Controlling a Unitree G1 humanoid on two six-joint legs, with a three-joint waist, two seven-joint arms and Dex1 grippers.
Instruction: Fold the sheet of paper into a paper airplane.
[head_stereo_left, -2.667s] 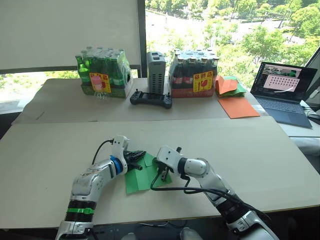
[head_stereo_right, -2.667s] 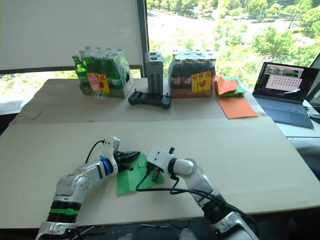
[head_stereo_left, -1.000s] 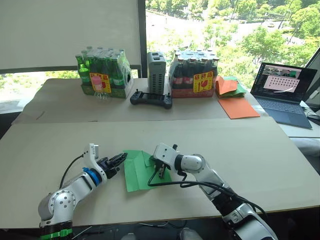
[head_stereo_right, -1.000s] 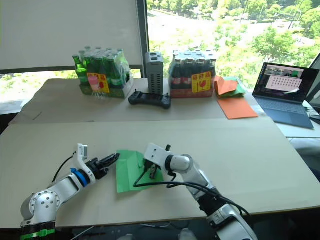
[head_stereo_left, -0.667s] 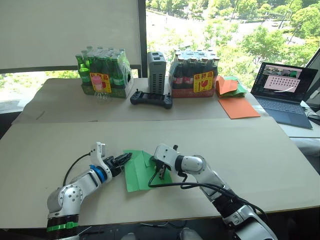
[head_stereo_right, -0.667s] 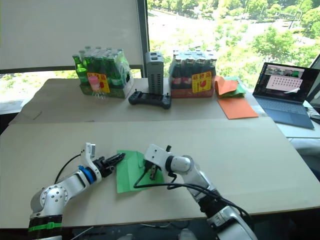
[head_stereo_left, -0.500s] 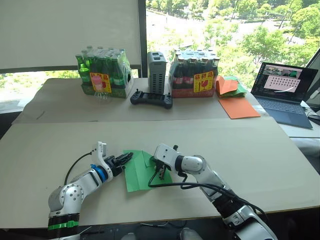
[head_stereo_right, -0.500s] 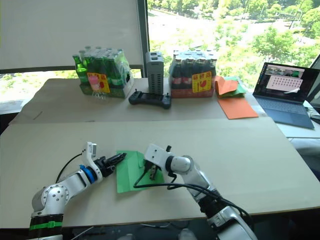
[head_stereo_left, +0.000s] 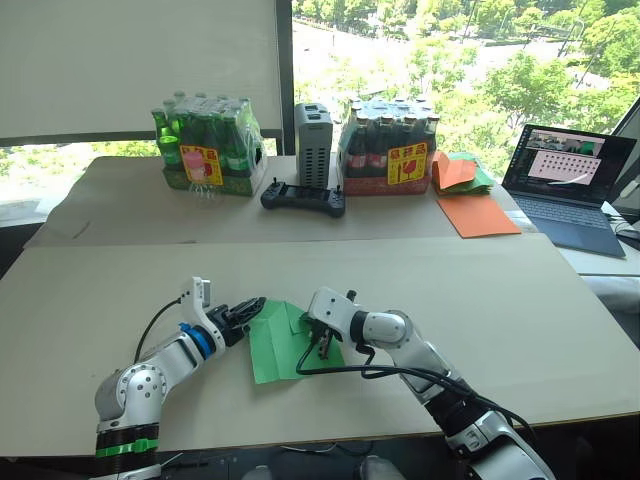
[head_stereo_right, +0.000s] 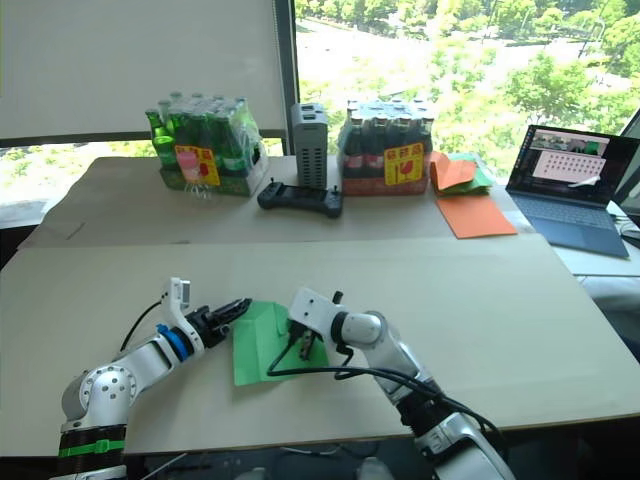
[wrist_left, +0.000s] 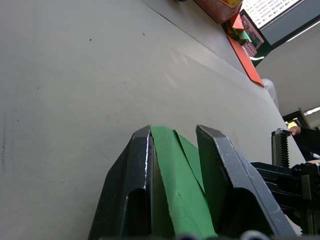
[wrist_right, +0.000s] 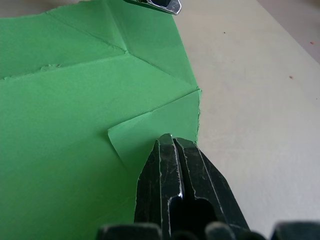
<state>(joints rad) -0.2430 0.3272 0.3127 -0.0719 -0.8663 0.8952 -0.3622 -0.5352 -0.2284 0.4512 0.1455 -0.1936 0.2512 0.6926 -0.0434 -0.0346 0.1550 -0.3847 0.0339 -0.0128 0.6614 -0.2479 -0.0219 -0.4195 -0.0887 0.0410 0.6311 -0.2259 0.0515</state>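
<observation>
The sheet of paper (head_stereo_left: 275, 345) is bright green and lies flat on the near table with creases and a folded corner flap (wrist_right: 155, 130). My left gripper (head_stereo_left: 245, 308) is at the sheet's far left corner. In the left wrist view, the left gripper (wrist_left: 172, 135) is open and the corner of the sheet of paper (wrist_left: 177, 170) lies between its fingers. My right gripper (wrist_right: 170, 142) is shut, its tips resting on the small flap near the sheet's right edge (head_stereo_left: 322, 343). The paper airplane is out of view.
On the far table stand a pack of green bottles (head_stereo_left: 205, 150), a grey box (head_stereo_left: 311, 145), a black controller (head_stereo_left: 302, 198) and a pack of dark bottles (head_stereo_left: 388, 150). Orange sheets (head_stereo_left: 475, 212), a mixed paper pile (head_stereo_left: 460, 172) and a laptop (head_stereo_left: 565, 185) lie at the right.
My left gripper drew back left to the sheet's edge, then came forward again to the sheet's far left corner. The right gripper stayed on the flap.
</observation>
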